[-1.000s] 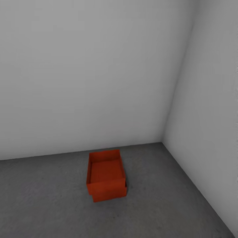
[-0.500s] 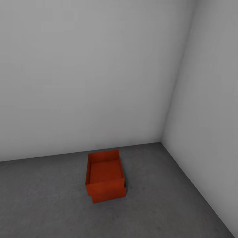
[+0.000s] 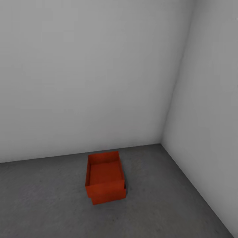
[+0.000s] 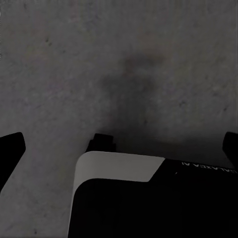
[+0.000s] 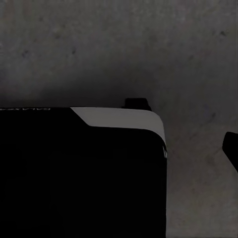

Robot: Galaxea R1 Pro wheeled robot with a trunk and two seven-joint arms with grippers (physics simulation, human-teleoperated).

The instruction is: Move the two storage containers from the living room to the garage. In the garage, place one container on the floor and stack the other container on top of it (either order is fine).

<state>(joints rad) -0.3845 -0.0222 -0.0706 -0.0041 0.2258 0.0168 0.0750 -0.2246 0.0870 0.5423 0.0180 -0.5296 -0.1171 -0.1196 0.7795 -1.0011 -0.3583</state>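
Two red-orange storage containers stand stacked on the dark grey concrete floor [image 3: 49, 205] of the garage, close to the corner of two pale walls. The upper container [image 3: 105, 172] sits open-top and a little askew on the lower container [image 3: 109, 197], whose front wall peeks out beneath it. In the left wrist view my left gripper [image 4: 120, 148] hangs open over bare concrete, a dark fingertip at each side edge. In the right wrist view one dark fingertip [image 5: 231, 148] of my right gripper shows at the edge, spread wide, with nothing held.
Pale grey walls [image 3: 82, 76] meet in a corner [image 3: 162, 142] to the right of the stack. Concrete floor lies on all sides of the containers. Black-and-white parts of my own body [image 4: 148, 198] fill part of both wrist views.
The head view has shifted very slightly, so the picture sits a touch lower. The stacked containers have not moved.
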